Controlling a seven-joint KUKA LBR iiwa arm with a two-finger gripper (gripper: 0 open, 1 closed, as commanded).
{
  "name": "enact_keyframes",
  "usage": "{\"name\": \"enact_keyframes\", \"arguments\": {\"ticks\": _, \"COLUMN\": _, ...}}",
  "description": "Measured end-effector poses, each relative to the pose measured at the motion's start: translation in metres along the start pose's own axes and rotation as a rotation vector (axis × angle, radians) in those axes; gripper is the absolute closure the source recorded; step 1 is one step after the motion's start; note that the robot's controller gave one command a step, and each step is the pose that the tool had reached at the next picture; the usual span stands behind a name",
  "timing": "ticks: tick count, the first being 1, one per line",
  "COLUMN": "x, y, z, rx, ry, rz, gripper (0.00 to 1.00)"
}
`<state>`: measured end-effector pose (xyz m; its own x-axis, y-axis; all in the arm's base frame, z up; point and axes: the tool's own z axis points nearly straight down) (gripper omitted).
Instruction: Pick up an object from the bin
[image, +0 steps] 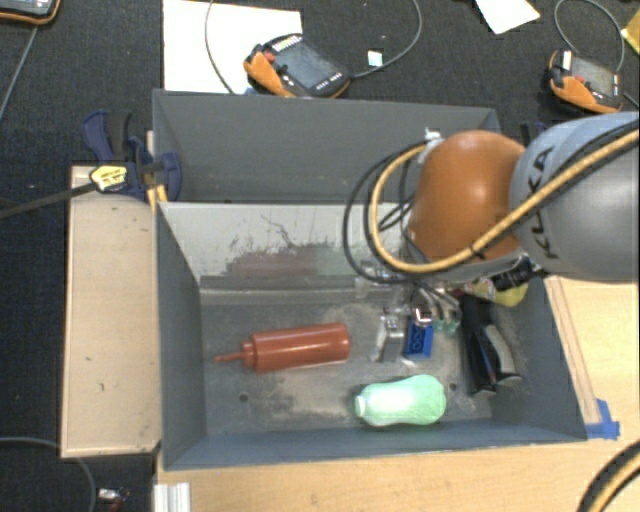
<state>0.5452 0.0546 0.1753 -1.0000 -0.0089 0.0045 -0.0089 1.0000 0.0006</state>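
My gripper (389, 338) hangs low over the right middle of the bin floor, under the arm's orange cover. A small blue block (419, 342) with a pale label lies right beside it, to its right. A light green, rounded soft thing (402, 402) rests just in front of the gripper near the bin's front wall. To the gripper's left a red-brown squeeze bottle (293, 349) lies on its side, nozzle pointing left.
A black elongated thing (487, 355) lies against the bin's right wall. A bit of yellow (508, 292) peeks out from under the arm. The arm and its looped cable cover the bin's back right part.
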Motion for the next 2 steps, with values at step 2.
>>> {"name": "enact_keyframes", "arguments": {"ticks": 2, "x": -0.027, "y": 0.076, "z": 0.099, "rx": 0.0, "ry": -0.009, "rz": -0.209, "gripper": 0.0}}
